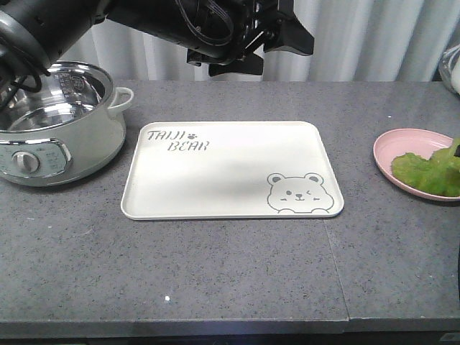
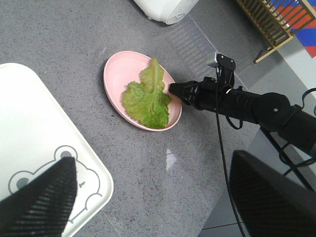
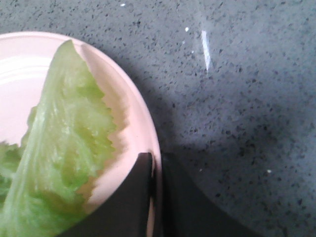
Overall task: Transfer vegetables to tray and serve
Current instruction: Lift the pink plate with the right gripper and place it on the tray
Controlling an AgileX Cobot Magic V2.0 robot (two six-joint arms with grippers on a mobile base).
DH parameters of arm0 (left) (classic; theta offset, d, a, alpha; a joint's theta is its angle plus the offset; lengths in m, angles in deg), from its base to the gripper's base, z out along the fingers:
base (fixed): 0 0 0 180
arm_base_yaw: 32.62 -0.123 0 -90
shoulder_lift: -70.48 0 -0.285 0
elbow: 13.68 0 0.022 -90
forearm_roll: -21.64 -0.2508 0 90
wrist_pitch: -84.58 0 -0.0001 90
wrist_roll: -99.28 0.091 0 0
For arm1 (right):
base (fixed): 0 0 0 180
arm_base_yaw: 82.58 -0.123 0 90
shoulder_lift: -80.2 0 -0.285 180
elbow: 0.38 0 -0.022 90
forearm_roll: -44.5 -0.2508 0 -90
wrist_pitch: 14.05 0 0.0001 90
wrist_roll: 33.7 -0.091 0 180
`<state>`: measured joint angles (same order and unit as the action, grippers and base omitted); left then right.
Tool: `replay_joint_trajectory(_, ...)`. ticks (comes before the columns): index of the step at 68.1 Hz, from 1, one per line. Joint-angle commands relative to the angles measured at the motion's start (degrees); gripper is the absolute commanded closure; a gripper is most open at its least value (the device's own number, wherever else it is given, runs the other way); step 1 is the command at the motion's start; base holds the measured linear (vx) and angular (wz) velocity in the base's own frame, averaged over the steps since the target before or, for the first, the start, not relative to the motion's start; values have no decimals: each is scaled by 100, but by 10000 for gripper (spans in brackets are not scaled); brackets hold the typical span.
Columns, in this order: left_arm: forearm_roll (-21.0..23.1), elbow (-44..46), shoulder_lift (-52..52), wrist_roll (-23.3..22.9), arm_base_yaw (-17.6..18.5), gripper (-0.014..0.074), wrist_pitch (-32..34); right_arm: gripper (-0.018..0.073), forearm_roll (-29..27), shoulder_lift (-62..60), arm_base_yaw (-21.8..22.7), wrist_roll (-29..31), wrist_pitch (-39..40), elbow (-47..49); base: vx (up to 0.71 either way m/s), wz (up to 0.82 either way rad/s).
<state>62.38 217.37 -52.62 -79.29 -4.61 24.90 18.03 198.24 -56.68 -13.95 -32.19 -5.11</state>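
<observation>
Nothing is served yet: the tray (image 1: 215, 180) is bare and the lettuce (image 2: 148, 96) lies on the pink plate (image 2: 118, 74). My right claw (image 3: 155, 163) pinches its rim; my left claw (image 2: 153, 163) is spread.

The tray (image 1: 223, 180) bears grey lettering (image 1: 178, 141) reading "TAIJI BEAR" near its far left corner, with a small paw print after "TAIJI". The marks on the cooker's (image 1: 72, 136) front panel are too small to read.
</observation>
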Motion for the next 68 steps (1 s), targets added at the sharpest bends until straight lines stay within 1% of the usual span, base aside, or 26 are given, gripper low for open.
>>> replay_joint_trajectory(1, 294, 157, 317, -28, 20, 4, 268, 568, -52, -479, 15, 87, 16, 90, 0, 0)
replay_joint_trajectory(17, 294, 157, 317, -28, 20, 4, 268, 567, -365, -1179, 15, 118, -325, 90, 0, 0)
replay_joint_trajectory(25, 294, 157, 317, -28, 20, 4, 268, 566, -628, -1493, 15, 161, -574, 90, 0, 0)
replay_joint_trajectory(29, 294, 157, 317, -29, 20, 4, 273, 565, -787, -1602, 15, 217, -743, 90, 0, 0)
replay_joint_trajectory(33, 294, 157, 317, -29, 20, 4, 273, 564, -1069, -1696, 11, 370, -944, 90, 0, 0)
replay_joint_trajectory(39, 294, 157, 317, -29, 20, 4, 273, 563, -1422, -1767, -119, 653, -1137, 90, 0, 0)
replay_joint_trajectory(43, 294, 157, 317, -29, 20, 4, 273, 564, -1551, -1768, -309, 734, -1188, 90, 0, 0)
replay_joint_trajectory(51, 294, 157, 317, -29, 20, 4, 273, 564, -1558, -1768, -951, 849, -1121, 90, 0, 0)
replay_joint_trajectory(62, 294, 157, 317, -29, 20, 4, 290, 564, -1609, -1689, -2005, 760, -628, 90, 0, 0)
replay_joint_trajectory(68, 294, 157, 317, -29, 20, 4, 290, 564, -1609, -1544, -2475, 624, -343, 90, 0, 0)
